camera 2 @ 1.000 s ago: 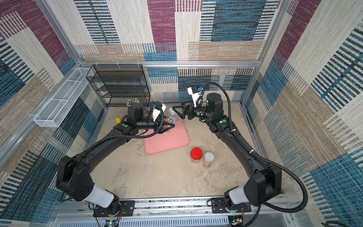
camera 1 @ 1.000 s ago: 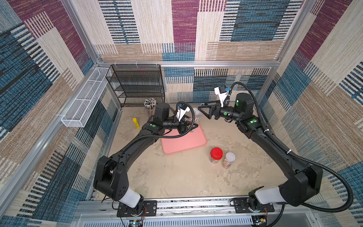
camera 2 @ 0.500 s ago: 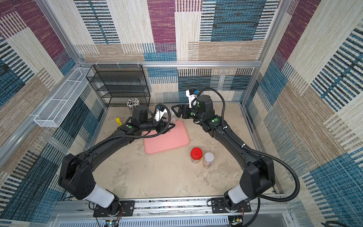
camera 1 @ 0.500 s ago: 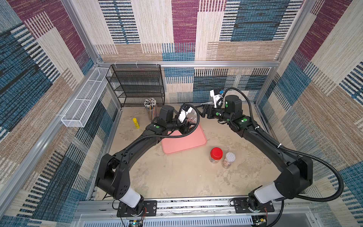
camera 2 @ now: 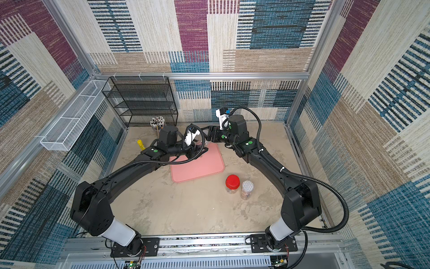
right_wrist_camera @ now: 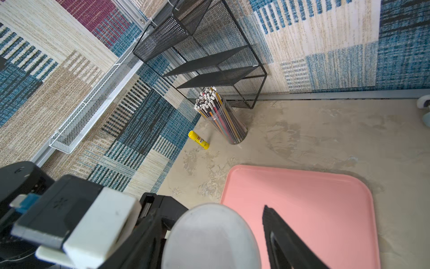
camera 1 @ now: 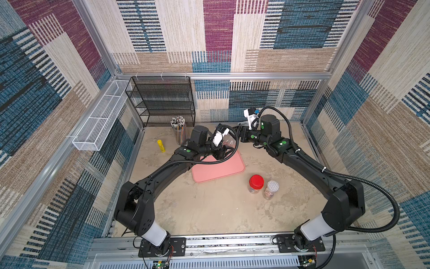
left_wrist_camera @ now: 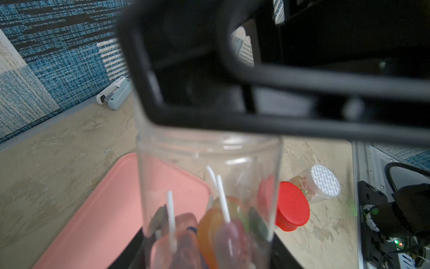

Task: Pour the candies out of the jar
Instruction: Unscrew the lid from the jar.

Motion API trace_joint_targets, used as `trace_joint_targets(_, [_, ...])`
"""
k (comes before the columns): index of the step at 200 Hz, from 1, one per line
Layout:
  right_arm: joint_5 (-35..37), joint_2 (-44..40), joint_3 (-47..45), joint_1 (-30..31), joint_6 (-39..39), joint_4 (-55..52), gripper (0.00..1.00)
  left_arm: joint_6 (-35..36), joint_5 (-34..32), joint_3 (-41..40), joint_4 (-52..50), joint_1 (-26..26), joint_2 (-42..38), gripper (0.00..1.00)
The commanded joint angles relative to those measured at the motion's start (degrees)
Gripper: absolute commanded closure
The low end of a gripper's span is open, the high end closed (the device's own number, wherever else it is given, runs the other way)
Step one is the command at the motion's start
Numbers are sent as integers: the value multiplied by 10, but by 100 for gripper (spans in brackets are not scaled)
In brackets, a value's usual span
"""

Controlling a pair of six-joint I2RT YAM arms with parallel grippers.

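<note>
2 arms, 2 end effectors. L end effector (camera 1: 222,149) is clenched on 1 clear plastic jar (left_wrist_camera: 209,186): cylindrical, smooth walls, held off the surface (camera 1: 209,209) at the far edge of 1 pink tray (camera 1: 221,170) (flat, rounded corners, low rim). All candies (left_wrist_camera: 221,223) are inside the jar, piled at the gripped end. Heads are round and translucent, orange/red/purplish, on thin white sticks. 3 sticks show clearly; heads overlap, so no exact count. The lid (right_wrist_camera: 209,237) is still on: round, grey-white, matte. R end effector (camera 1: 235,135) straddles the lid, w/ a gap on one side, so not clamped.

Elsewhere:
- 1 red-lid jar (camera 1: 256,181) beside 1 white-lid jar (camera 1: 272,186), both w/ clear bodies
- 1 clear pencil cup (camera 1: 179,130)
- 1 yellow tube (camera 1: 161,145)
- 1 black mesh rack (camera 1: 162,102)
- 1 white wire basket (camera 1: 102,116)
</note>
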Motion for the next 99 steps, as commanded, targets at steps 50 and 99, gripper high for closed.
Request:
trace_joint_targets(50, [-1, -1, -6, 2, 6, 27, 48, 11, -2, 3, 7, -2, -2, 100])
trace_joint_targets(99, [-15, -7, -6, 1, -9, 32, 57, 4, 4, 2, 14, -1, -4, 100])
